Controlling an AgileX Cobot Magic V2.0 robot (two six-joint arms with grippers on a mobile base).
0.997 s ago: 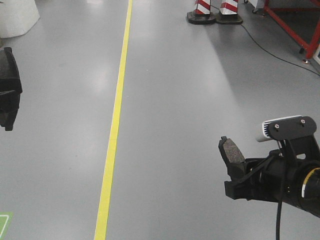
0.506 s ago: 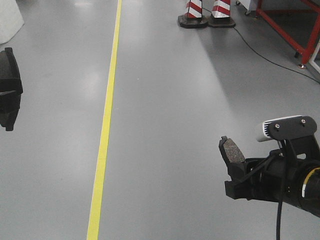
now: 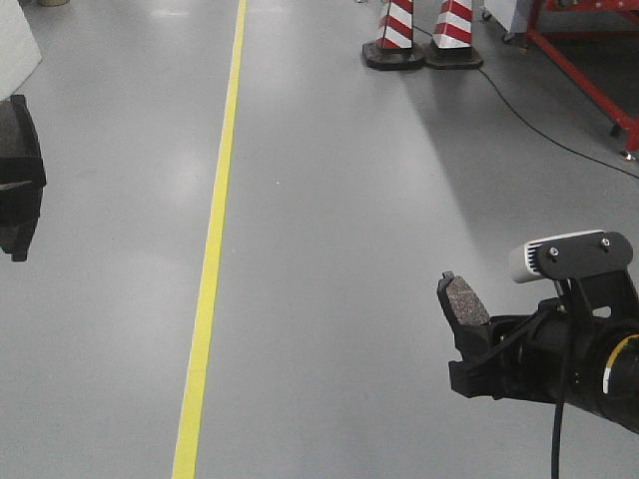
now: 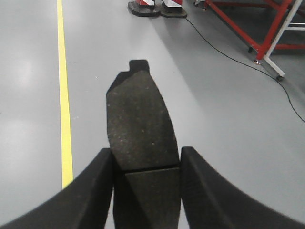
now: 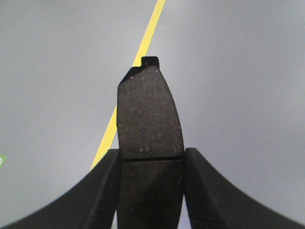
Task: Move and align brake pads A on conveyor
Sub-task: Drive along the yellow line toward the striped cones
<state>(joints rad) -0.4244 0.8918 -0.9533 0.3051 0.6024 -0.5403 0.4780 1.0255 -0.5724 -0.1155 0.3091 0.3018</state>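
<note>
Brake pads A: one curved grey-brown gritty pad (image 4: 140,121) stands clamped between the left gripper's (image 4: 145,179) black fingers, centre frame, its tip projecting upward. A second like pad (image 5: 149,114) sits gripped the same way in the right gripper (image 5: 151,183). Behind lie grey floor (image 3: 379,220), a yellow line (image 3: 210,259), striped cones (image 3: 424,35).

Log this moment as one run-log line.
left gripper: shut on dark gritty curved brake pad | right gripper: shut on second dark curved pad | conveyor: not in view | below: grey floor
</note>
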